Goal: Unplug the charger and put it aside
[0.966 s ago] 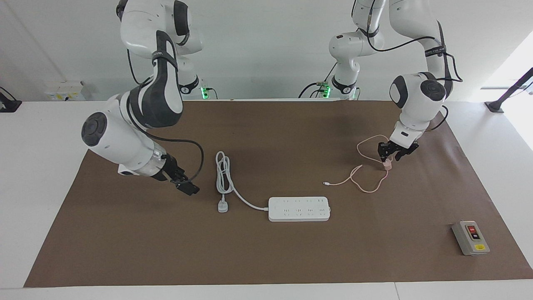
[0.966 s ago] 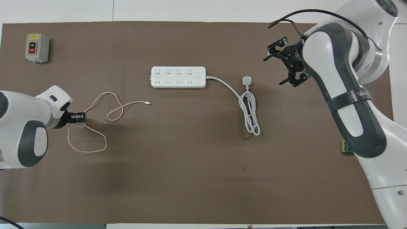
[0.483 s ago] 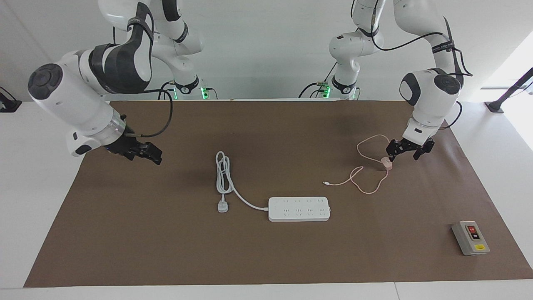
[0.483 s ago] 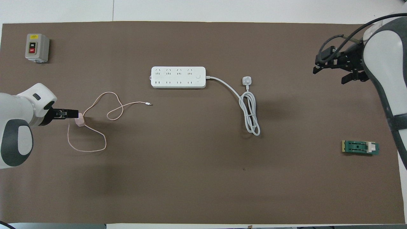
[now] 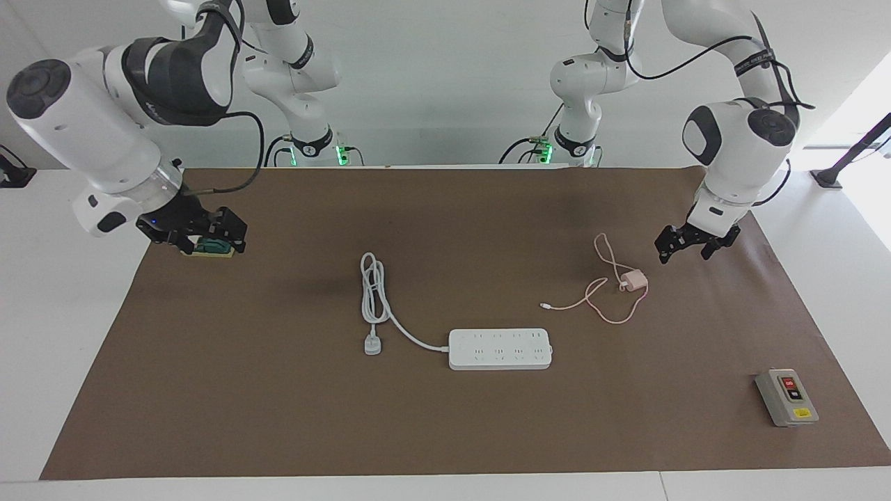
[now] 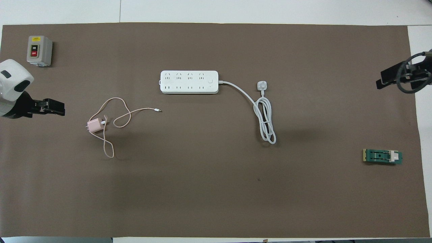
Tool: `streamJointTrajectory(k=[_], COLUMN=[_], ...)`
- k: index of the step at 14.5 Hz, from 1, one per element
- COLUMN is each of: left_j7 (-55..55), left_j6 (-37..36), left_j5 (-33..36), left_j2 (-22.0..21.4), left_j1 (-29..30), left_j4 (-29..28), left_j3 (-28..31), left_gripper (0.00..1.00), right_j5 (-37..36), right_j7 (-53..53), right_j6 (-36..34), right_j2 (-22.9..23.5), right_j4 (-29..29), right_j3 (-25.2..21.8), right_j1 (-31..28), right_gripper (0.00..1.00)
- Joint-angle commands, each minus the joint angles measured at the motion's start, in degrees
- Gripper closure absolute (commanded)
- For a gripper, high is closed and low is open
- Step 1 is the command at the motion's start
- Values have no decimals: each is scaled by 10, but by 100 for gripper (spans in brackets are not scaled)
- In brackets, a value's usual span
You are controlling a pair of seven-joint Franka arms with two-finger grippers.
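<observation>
The charger (image 5: 633,282) is seen lying on its side on the brown mat (image 5: 445,417), toward the left arm's end of the surface, nearer to the robots than the white power strip (image 5: 500,348) and well apart from it, with its thin pink cable (image 5: 604,292) looped beside it and the free cable end pointing toward the strip. A second ago the cube was pinched upright under the left gripper (image 5: 686,245); it has since been released, has tipped over, and the cable loops have been drawn in closer to it. The left gripper is now raised clear of the charger with its fingers spread and nothing between them, over the mat near its edge. The right gripper (image 5: 198,235) has been swung away from the strip's coiled white cord (image 5: 372,289) to the right arm's end of the surface, where it hangs over bare mat near the edge; whether it is open or closed cannot be told. A grey switch box (image 5: 786,397) sits untouched, farther from the robots than the charger. No socket of the strip is occupied, so the task is judged essentially complete, with only the arms' withdrawal remaining.
</observation>
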Motion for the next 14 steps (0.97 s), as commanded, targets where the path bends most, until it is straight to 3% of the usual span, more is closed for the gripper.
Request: streamJointTrajectory(k=[1, 4, 7, 14], left_j7=[-13, -55, -66, -98], left_j6=[-19, -46, -80, -105], left_j5=[2, 3, 0, 0], left_j2=[23, 21, 2, -31], left_j1=[-11, -12, -19, -34], left_j4=[40, 77, 80, 48], left_j3=[3, 2, 0, -9], left_gripper=[0, 0, 0, 0], right_j5=[-36, -91, -90, -95], right_j7=[-17, -12, 1, 15], right_j6=[-10, 5, 53, 57], right_j2=[-73, -129, -145, -140], right_j4=[-69, -143, -188, -178], right_j3=[41, 119, 121, 125], right_j1=[-29, -66, -68, -75], right_gripper=[0, 0, 0, 0])
